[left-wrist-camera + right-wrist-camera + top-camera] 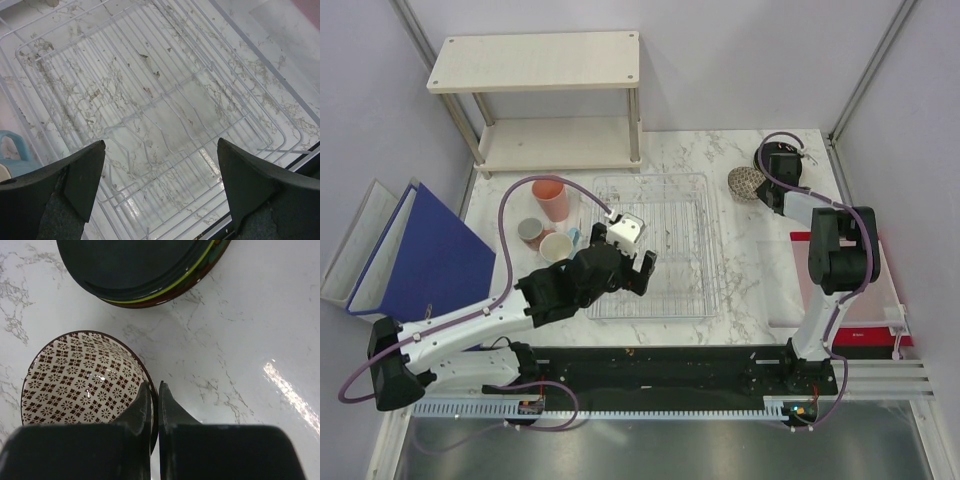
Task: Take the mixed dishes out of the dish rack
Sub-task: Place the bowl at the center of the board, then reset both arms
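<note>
Right gripper (153, 388) is closed, pinching the rim of the net-patterned bowl (80, 380): one finger sits inside the bowl and the other outside. The bowl rests on the marble table (740, 150) near the far right corner. Just beyond it lies the stack of plates (140, 265), black on top with a lime green edge and a dark red-brown edge showing beneath. Bowl and stack are close but not touching. From above, the right arm's wrist and a purple cable (780, 140) cover much of the stack.

Left gripper (161, 150) hangs wide open, holding nothing, over the near left part of the dish rack (660, 245). The rack is a shallow wire basket in the middle of the table, and the marble shows through its grid.

Cups stand beside the rack's left side: a salmon pink cup (552, 200) farthest back, and a cream cup (558, 247) nearer, with a light blue handle, right by the left wrist. The left arm stretches across just on their near side.

A two-tier wooden shelf (535, 65) fills the far left corner. A blue folder (425, 255) leans off the left edge. A red flat object (855, 330) lies at the right edge, behind the right arm.
</note>
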Motion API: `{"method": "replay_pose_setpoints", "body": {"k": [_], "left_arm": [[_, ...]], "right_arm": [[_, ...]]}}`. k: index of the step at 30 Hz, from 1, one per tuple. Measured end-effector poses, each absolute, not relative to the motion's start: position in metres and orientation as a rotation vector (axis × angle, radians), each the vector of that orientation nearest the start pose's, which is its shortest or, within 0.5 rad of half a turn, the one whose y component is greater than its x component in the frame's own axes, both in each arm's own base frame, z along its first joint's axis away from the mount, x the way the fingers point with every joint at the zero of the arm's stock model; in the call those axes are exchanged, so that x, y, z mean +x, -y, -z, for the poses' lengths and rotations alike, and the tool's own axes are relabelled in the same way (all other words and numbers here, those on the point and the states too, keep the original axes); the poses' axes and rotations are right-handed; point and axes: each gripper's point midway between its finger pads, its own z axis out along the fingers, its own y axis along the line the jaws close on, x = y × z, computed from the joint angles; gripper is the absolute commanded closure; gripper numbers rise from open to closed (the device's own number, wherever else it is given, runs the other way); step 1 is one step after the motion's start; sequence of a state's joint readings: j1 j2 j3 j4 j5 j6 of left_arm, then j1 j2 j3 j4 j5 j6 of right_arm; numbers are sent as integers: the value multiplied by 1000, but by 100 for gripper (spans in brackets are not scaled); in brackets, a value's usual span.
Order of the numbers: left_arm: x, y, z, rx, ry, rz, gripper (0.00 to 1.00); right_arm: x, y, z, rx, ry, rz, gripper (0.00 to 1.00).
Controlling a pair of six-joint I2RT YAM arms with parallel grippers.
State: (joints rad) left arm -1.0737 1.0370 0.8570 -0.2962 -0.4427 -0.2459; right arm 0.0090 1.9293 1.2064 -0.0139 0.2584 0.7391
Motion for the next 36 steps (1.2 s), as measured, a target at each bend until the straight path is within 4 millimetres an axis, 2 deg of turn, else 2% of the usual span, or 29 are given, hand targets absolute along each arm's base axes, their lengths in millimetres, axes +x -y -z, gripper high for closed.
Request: {"method": "replay_pose_setpoints", "body": {"k": [2,3,6,9,13,18,20,22,26,29,33,36], "left_arm": [[216,259,-210,555,-1944,389,1],[216,260,-209,557,-1946,388,1],[217,261,-205,564,-1956,380,1],[217,262,-201,571,-1963,375,1],[216,264,-199,576,-1970,377,1],[216,264,-199,566,-1973,385,1],[216,264,-200,561,-1972,388,1],[216,264,-201,559,-1971,390,1],[215,263,-201,555,-1982,387,1],[216,267,-205,530,-1988,403,1],[219,275,-208,480,-2009,434,1],[221,283,-208,433,-2040,456,1]], "right_arm": [[507,13,-52,920,-2068,-96,80],[508,13,-52,915,-2064,-97,63],[509,13,-52,897,-2067,-97,44],[502,12,-43,878,-2094,-91,35],[493,11,-33,874,-2124,-82,29],[492,6,-51,884,-2094,-135,22],[492,3,-70,898,-2057,-180,20],[495,0,-100,900,-1995,-231,19],[501,-10,-170,873,-1876,-325,18],[490,-24,-223,833,-1793,-418,18],[449,-56,-287,711,-1684,-536,18],[394,-106,-327,523,-1630,-630,17]]}}
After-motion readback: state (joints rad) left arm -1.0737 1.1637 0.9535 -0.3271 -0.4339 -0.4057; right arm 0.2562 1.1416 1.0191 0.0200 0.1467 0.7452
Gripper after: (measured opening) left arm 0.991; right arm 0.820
